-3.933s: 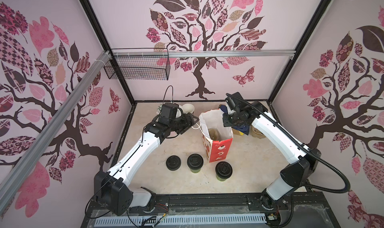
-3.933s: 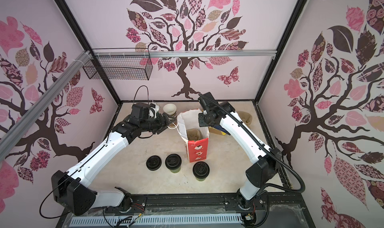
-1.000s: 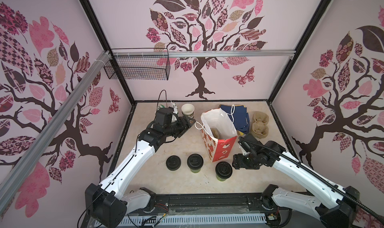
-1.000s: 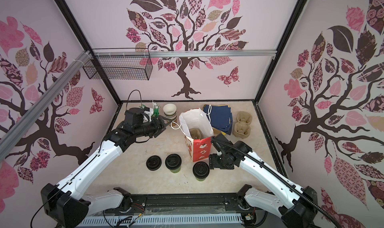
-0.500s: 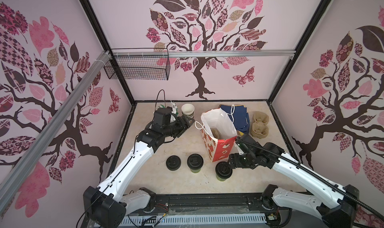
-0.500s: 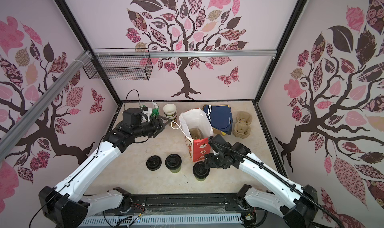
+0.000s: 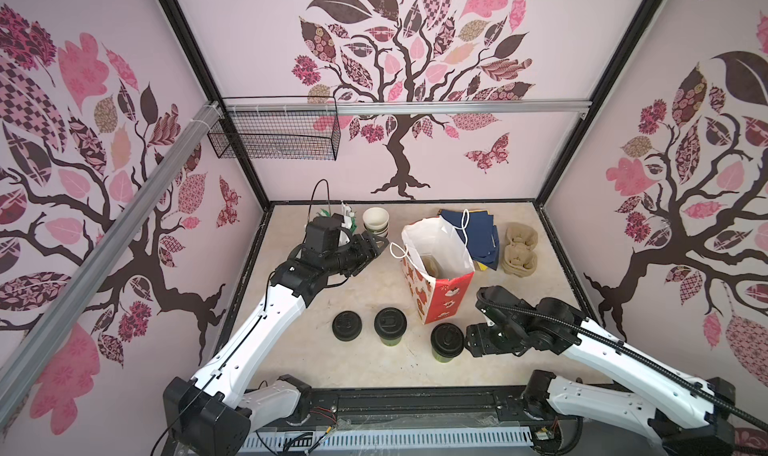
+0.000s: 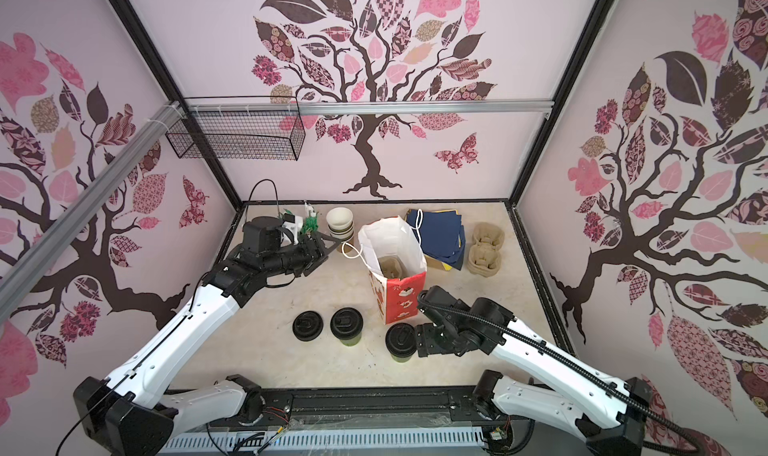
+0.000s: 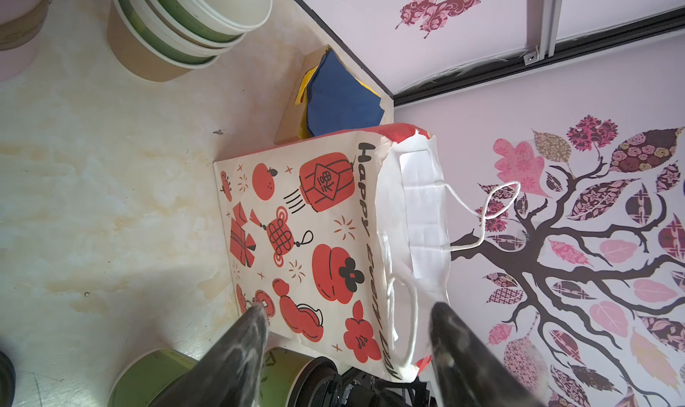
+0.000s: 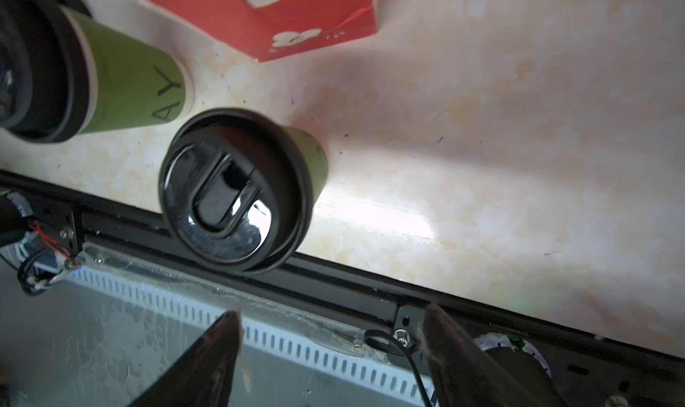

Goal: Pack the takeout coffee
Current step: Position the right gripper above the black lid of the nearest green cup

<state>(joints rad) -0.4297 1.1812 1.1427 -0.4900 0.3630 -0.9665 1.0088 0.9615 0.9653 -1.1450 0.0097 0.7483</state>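
Note:
Two green takeout coffee cups with black sip lids stand near the table's front: one [image 7: 390, 324] [image 8: 346, 323] mid-front, the other [image 7: 446, 340] [image 8: 401, 340] [image 10: 233, 190] just right of it. Behind them stands a red-and-white paper bag [image 7: 436, 267] [image 8: 395, 267] [image 9: 315, 238], its mouth open. My right gripper [image 7: 468, 341] [image 8: 419, 341] [image 10: 330, 312] is open, low beside the right-hand cup's right side, with nothing between its fingers. My left gripper [image 7: 376, 246] [image 8: 328, 246] [image 9: 346, 308] is open and empty, just left of the bag's string handle [image 9: 400, 320].
A squat black stack of lids [image 7: 347, 326] sits left of the cups. Stacked paper bowls [image 7: 375, 221], folded blue bags [image 7: 473, 233] and pulp cup carriers [image 7: 519, 248] line the back. A pulp carrier [image 7: 430, 265] lies inside the bag. A wire basket [image 7: 274, 134] hangs on the back rail.
My right gripper came from behind the bag down to the table's front and has edged nearer the front edge, beside the right-hand cup. The left gripper has hardly moved.

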